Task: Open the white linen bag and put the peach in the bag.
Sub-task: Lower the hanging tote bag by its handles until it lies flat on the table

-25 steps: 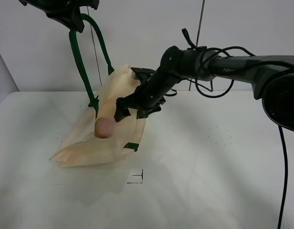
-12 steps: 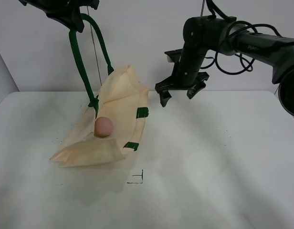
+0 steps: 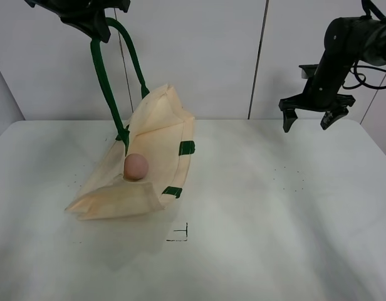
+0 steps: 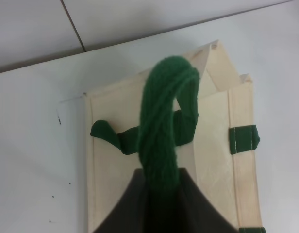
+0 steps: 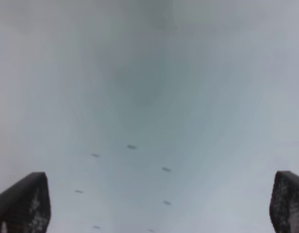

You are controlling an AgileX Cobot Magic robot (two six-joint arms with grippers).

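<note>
Peach: the peach [image 3: 136, 167] sits in the gaping mouth of the white linen bag [image 3: 160, 128], on the lower panel. It is in the left half of the worktop [image 3: 262, 207], about midway between the far and near edges.
Bag: its lower end rests on the worktop. The upper panel is lifted toward the far edge by one green handle [image 3: 104, 78], and two green tabs [image 3: 187, 148] show on the open rim.
Left gripper: the left gripper [image 3: 96, 28] is clamped on the handle loop, high above the far left corner. The wrist view shows the strap pinched between its fingers.
Right gripper: the right gripper [image 3: 307, 122] has its jaws apart and holds nothing. It hangs above the far right corner, well apart from the bag.
Step in hand: by my reading the fruit is lodged and what remains is settling it.
How to do it well: lower the handle slowly and straight, so the mouth closes over the fruit rather than tipping it toward the near lip.
Risk: a round, smooth fruit may roll out if the strap is dropped abruptly.
</note>
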